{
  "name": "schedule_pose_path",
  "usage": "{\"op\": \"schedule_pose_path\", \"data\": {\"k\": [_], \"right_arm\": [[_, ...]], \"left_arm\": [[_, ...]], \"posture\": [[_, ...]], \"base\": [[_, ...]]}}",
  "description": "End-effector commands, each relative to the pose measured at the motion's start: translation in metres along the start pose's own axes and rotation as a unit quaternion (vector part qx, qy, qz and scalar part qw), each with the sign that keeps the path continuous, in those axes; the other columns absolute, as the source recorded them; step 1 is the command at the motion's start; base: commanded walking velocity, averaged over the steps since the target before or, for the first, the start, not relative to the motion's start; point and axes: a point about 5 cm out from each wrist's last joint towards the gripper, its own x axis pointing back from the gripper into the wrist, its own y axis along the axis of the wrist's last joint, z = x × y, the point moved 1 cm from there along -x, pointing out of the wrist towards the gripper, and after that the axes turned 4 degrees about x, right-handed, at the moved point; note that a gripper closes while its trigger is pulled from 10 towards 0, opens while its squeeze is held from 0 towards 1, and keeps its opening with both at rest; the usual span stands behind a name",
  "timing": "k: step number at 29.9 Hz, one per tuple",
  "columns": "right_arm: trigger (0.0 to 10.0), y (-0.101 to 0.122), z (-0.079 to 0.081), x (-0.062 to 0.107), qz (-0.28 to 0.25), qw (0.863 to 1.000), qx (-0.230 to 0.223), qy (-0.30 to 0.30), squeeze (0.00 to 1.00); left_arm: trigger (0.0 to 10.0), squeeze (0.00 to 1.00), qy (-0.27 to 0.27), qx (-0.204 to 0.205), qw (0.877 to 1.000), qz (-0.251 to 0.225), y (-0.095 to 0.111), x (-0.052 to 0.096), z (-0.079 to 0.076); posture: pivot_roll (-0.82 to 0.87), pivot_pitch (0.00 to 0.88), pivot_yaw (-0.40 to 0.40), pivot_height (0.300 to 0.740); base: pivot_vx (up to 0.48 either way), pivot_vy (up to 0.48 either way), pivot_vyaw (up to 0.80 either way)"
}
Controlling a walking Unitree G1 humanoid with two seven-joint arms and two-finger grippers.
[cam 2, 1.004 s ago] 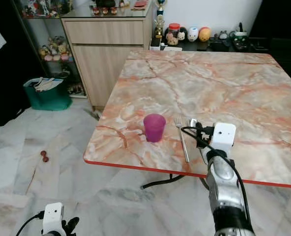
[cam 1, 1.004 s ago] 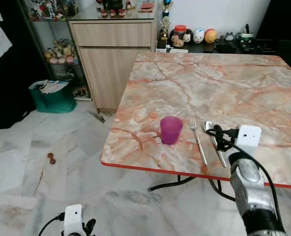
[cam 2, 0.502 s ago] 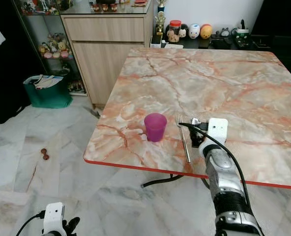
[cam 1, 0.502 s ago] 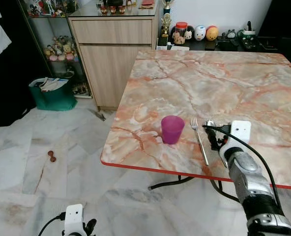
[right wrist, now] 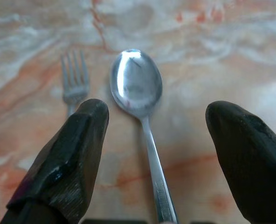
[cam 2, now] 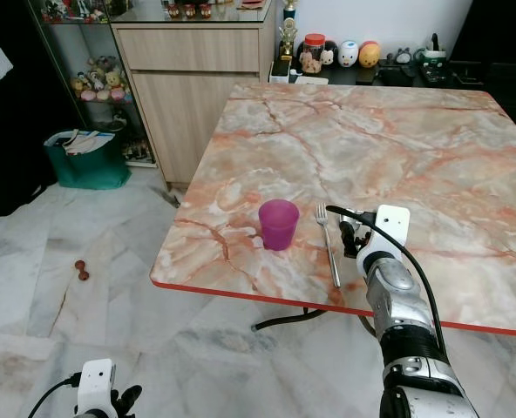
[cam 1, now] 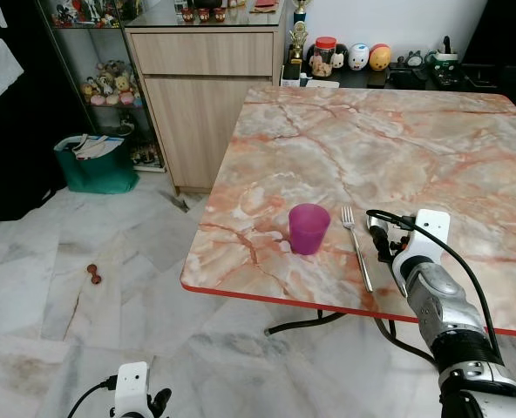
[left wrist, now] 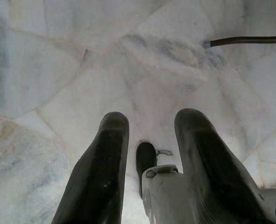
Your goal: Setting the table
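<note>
Since a second ago, right gripper (right wrist: pixel 152 140) has come down over spoon (right wrist: pixel 137 86).

Left gripper (left wrist: pixel 149 140): two black fingers (left wrist: pixel 100 177), parted, nothing between them, pointing down at the floor (left wrist: pixel 58 70). Floor: pale marble slabs, grey-veined, with irregular joints. Dark metal bar (left wrist: pixel 245 41): lies over the floor at one corner. White rounded part (left wrist: pixel 168 196) and a small dark piece (left wrist: pixel 145 161): between the finger bases.
</note>
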Motion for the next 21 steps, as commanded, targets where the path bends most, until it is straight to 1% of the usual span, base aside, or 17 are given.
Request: {"op": "schedule_pose_path", "data": {"k": [1, 3, 7, 8, 9, 10, 12, 13, 14, 15, 16, 17, 18, 21], "right_arm": [[10.0, 0.006, -0.001, -0.002, 0.000, 1.000, -0.006, -0.005, 0.00], [10.0, 0.003, 0.001, -0.003, 0.013, 1.000, -0.004, 0.002, 0.00], [10.0, -0.001, 0.004, -0.004, 0.022, 1.000, -0.008, 0.008, 0.00], [9.1, -0.003, 0.005, -0.005, 0.026, 1.000, -0.009, 0.009, 0.00], [9.1, -0.004, 0.005, -0.005, 0.027, 1.000, -0.010, 0.008, 0.00], [5.6, -0.004, 0.005, -0.005, 0.029, 0.999, -0.011, 0.008, 0.00], [1.3, -0.005, 0.006, -0.005, 0.031, 0.999, -0.014, 0.007, 0.00], [0.0, -0.006, 0.006, -0.006, 0.034, 0.999, -0.014, 0.007, 0.00], [0.2, -0.008, 0.007, -0.006, 0.038, 0.999, -0.013, 0.007, 0.00], [5.8, -0.009, 0.008, -0.006, 0.043, 0.999, -0.011, 0.008, 0.00], [5.8, -0.010, 0.008, -0.006, 0.045, 0.999, -0.010, 0.008, 0.00], [8.2, -0.011, 0.009, -0.006, 0.047, 0.999, -0.009, 0.008, 0.00], [10.0, -0.012, 0.009, -0.006, 0.050, 0.999, -0.009, 0.008, 0.00], [10.0, -0.013, 0.010, -0.007, 0.053, 0.999, -0.009, 0.009, 0.00]], "left_arm": [[10.0, 0.00, 0.004, -0.007, 1.000, 0.005, -0.002, 0.001, 0.003], [10.0, 0.00, 0.004, -0.008, 1.000, 0.006, -0.002, 0.001, 0.002], [10.0, 0.00, 0.003, -0.008, 1.000, 0.005, -0.002, 0.001, 0.001], [10.0, 0.00, 0.002, -0.008, 1.000, 0.004, -0.002, 0.000, 0.001], [10.0, 0.00, 0.002, -0.008, 1.000, 0.004, -0.002, 0.000, 0.000], [10.0, 0.00, 0.002, -0.008, 1.000, 0.003, -0.001, 0.000, 0.000], [10.0, 0.00, 0.001, -0.008, 1.000, 0.002, -0.001, 0.000, 0.000], [10.0, 0.00, 0.001, -0.008, 1.000, 0.002, -0.001, 0.000, 0.000], [10.0, 0.00, 0.001, -0.008, 1.000, 0.001, 0.000, 0.000, 0.000], [10.0, 0.00, 0.001, -0.008, 1.000, 0.000, 0.001, 0.000, 0.000], [10.0, 0.00, 0.001, -0.008, 1.000, 0.000, 0.001, 0.000, 0.000], [10.0, 0.00, 0.000, -0.008, 1.000, 0.000, 0.001, 0.000, 0.000], [10.0, 0.00, 0.001, -0.008, 1.000, 0.000, 0.001, 0.000, 0.000], [10.0, 0.00, 0.000, -0.008, 1.000, -0.001, 0.001, 0.000, 0.000]], "posture": [[-0.06, 0.000, 0.041, 0.740], [-0.07, 0.000, 0.040, 0.740], [-0.06, 0.000, 0.039, 0.740], [-0.06, 0.000, 0.039, 0.740], [-0.06, 0.000, 0.038, 0.740], [-0.06, 0.000, 0.039, 0.740], [-0.06, 0.000, 0.039, 0.740], [-0.06, 0.000, 0.039, 0.740], [-0.06, 0.000, 0.039, 0.740], [-0.06, 0.000, 0.039, 0.740], [-0.06, 0.000, 0.039, 0.740], [-0.06, 0.000, 0.039, 0.740], [-0.06, 0.000, 0.038, 0.740], [-0.06, 0.000, 0.038, 0.740]], "base": [[0.000, 0.000, 0.00], [0.000, 0.000, 0.00], [0.000, 0.000, 0.00], [0.000, 0.000, 0.00], [0.000, 0.000, 0.00], [0.000, 0.000, 0.00], [0.000, 0.000, 0.00], [0.000, 0.000, 0.00], [0.000, 0.000, 0.00], [0.000, 0.000, 0.00], [0.000, 0.000, 0.00], [0.000, 0.000, 0.00], [0.000, 0.000, 0.00], [0.000, 0.000, 0.00]]}}
